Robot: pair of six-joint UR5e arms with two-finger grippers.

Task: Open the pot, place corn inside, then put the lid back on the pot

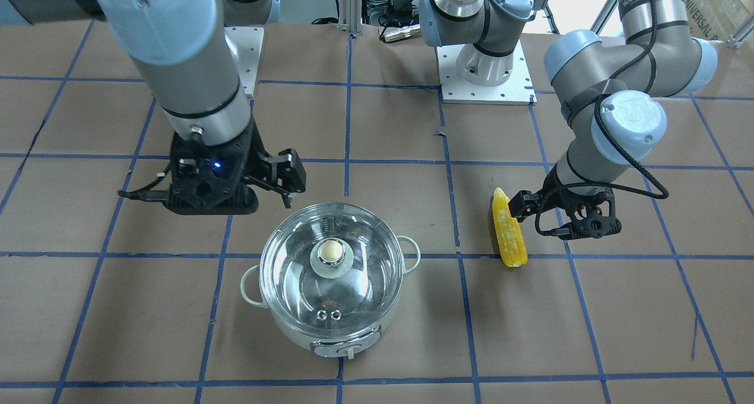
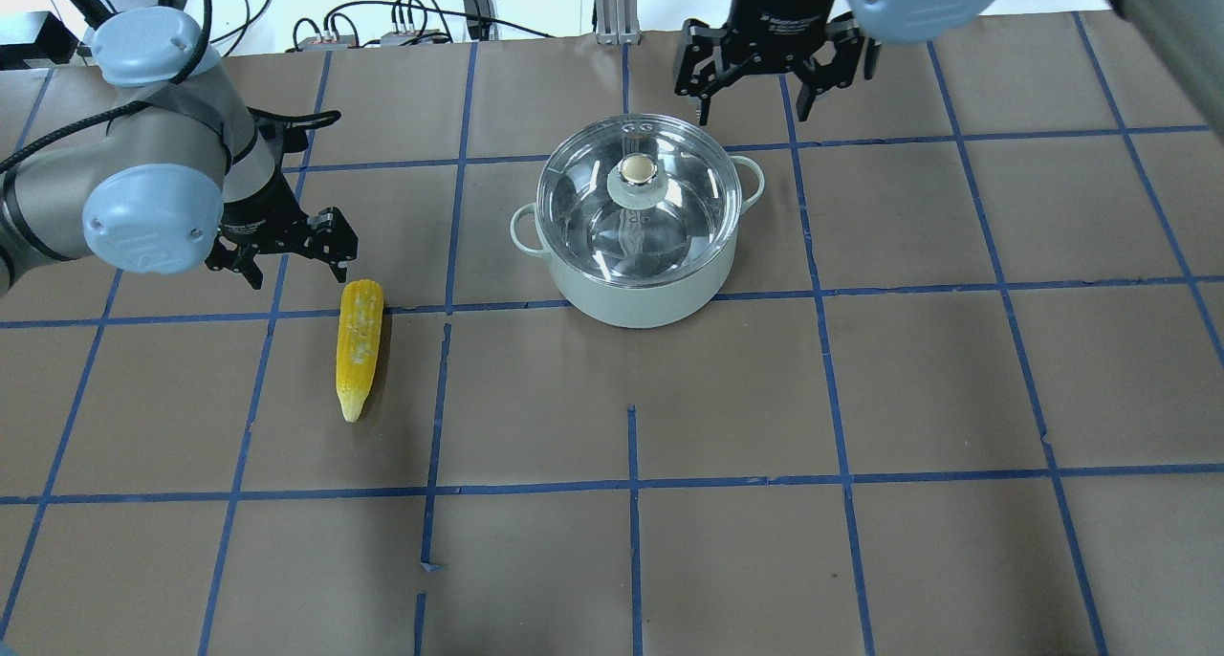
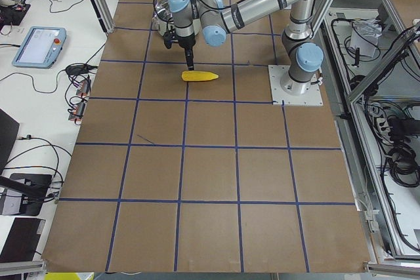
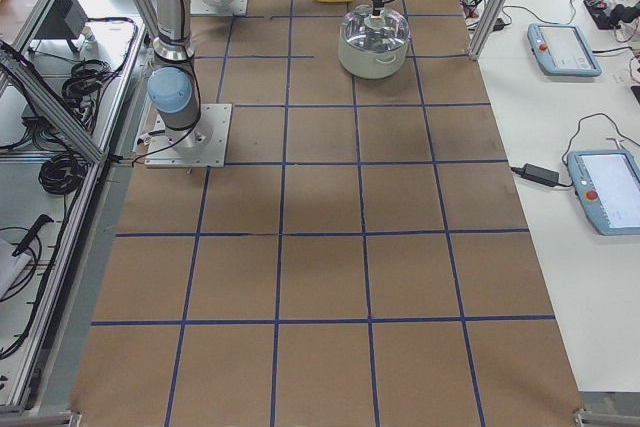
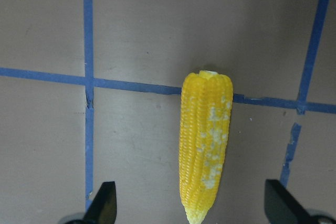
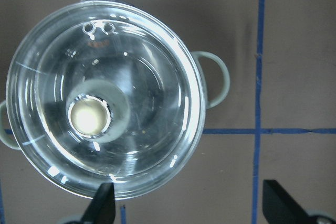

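Note:
The pale-green pot (image 2: 639,288) stands mid-table with the clear glass lid (image 2: 583,202) seated on it, its beige knob (image 2: 635,169) on top. The pot also shows in the front view (image 1: 330,336). The yellow corn (image 2: 359,345) lies flat on the table to the pot's left and also shows in the front view (image 1: 509,236). My left gripper (image 2: 292,269) hovers open and empty over the corn. In its wrist view the corn (image 5: 205,145) lies between its fingertips. My right gripper (image 2: 754,109) hovers open and empty just beyond the pot. Its wrist view shows the lid (image 6: 152,72).
Brown paper with blue tape grid lines covers the table (image 2: 861,398). The arm base plates (image 1: 486,68) stand at the robot side. Cables and tablets lie on side benches (image 3: 39,44) off the table.

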